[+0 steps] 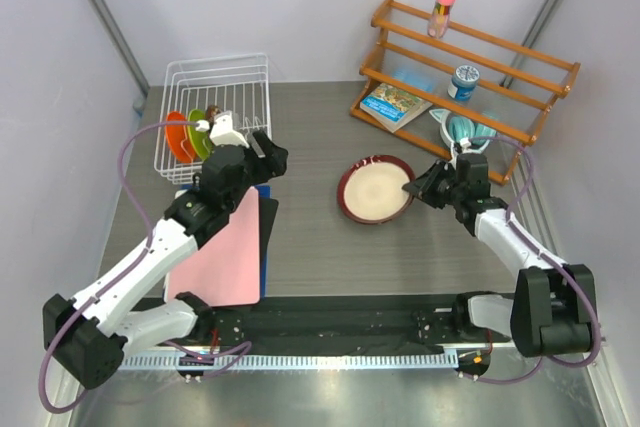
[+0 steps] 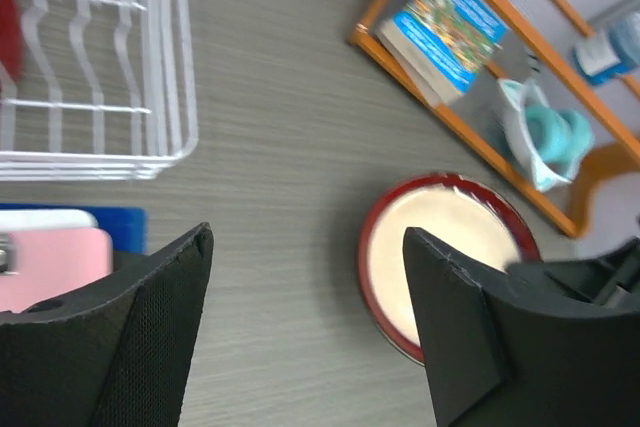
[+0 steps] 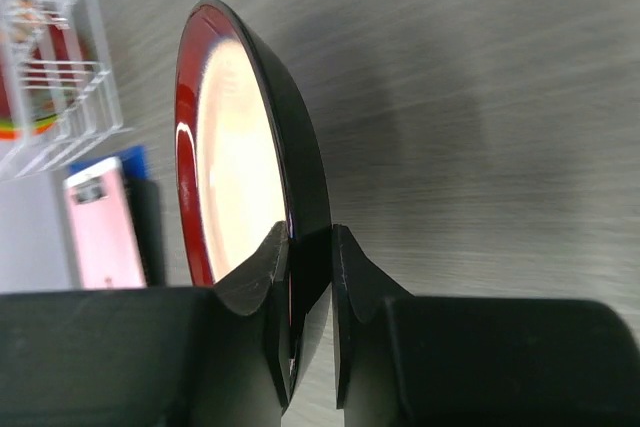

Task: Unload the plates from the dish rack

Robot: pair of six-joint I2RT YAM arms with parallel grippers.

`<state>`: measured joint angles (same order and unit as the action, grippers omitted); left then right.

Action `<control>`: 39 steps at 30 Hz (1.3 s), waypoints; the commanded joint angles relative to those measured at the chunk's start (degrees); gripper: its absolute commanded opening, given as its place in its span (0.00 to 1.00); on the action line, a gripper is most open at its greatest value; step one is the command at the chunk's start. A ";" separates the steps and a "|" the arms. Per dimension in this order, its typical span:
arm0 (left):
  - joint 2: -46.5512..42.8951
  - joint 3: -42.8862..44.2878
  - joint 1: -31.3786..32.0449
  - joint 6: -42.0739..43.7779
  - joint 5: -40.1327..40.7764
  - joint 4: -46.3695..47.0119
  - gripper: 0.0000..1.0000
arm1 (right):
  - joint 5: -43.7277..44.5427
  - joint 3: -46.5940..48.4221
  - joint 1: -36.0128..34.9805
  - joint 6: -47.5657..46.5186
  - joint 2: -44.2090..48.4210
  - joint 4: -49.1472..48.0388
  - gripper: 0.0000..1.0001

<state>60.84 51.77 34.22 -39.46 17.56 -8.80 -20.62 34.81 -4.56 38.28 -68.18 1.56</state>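
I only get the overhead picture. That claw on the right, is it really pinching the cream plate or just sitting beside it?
Observer: Pinching. Its wrist camera shows the right gripper shut on the rim of the plate, with one finger on each face.
Operator: And the other claw, near the wire basket, has it got anything?
Observer: No. Its wrist camera shows the left gripper open, with only bare table between the fingers.
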 commanded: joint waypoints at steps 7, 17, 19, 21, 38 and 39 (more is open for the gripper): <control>-1.87 0.09 -0.03 11.23 21.79 -4.30 0.95 | -2.50 -1.06 0.78 -1.19 -7.13 -7.36 0.01; 8.85 6.58 -5.29 18.81 33.15 0.71 0.99 | 7.60 1.14 0.95 -2.68 -10.65 -1.92 0.43; 11.84 6.94 -8.79 18.98 31.49 2.55 1.00 | 9.19 1.67 0.95 -3.13 -10.48 0.81 0.58; 14.81 8.08 -12.13 18.72 28.94 3.35 0.99 | 10.94 2.02 0.87 -3.74 -9.78 2.03 0.67; 38.29 22.58 -22.87 19.78 22.00 5.63 0.94 | 13.24 9.23 0.95 -9.19 -3.36 10.21 0.70; 39.87 23.20 -23.75 19.25 21.29 5.55 0.92 | 13.07 9.49 0.95 -9.19 -3.71 10.30 0.70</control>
<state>98.00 71.55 12.62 -18.98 40.21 -5.39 -7.62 41.78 -3.62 30.79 -72.29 10.57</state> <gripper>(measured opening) 0.933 0.695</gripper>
